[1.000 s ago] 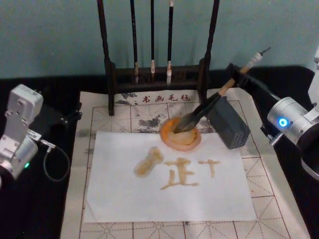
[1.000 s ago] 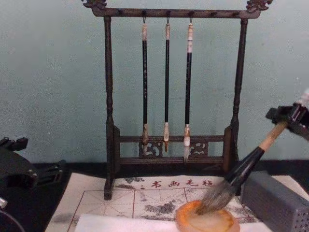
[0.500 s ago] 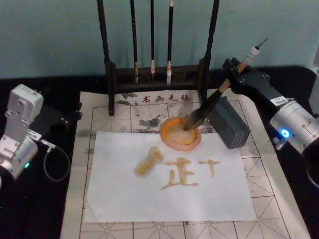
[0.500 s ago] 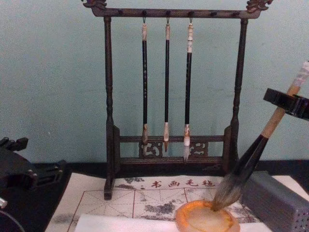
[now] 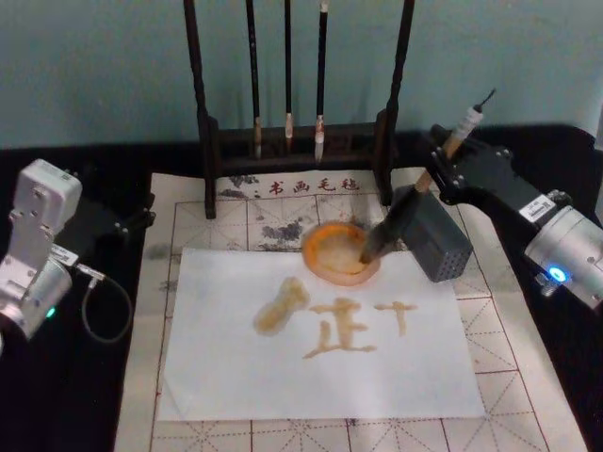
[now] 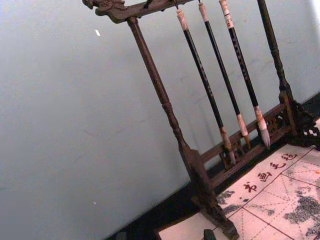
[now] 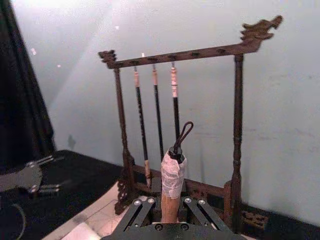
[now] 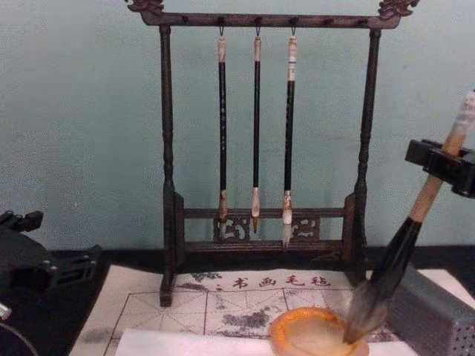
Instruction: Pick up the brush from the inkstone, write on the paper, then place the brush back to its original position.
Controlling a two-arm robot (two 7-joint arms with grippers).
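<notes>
- Left gripper [image 5: 113, 221]: parked well left of the inkstone [image 5: 311, 259], off the felt mat [image 5: 513, 358]. Fingers spread, holding nothing; idle by the look of it.
- Paper [image 5: 236, 377]: white sheet on the mat, its far edge reaching the inkstone. It carries tan brushstrokes, but the writing step is still to come.
- Brush rack [image 5: 292, 146]: behind the inkstone. Three slim brushes [image 8: 256, 133] hang in it, tips down.
- Inkstone: round orange-rimmed dish. Contents: a yellowish centre and the bristle tip of the brush [image 5: 400, 212].
- Brush: tilted, handle leaning up and to the right of the inkstone, probably because it is just being picked up.
- Grey block [image 5: 438, 240]: just right of the inkstone, beneath the handle.
- Right gripper [image 5: 445, 158]: above and right of the inkstone. Fingers pinching the tan handle.
</notes>
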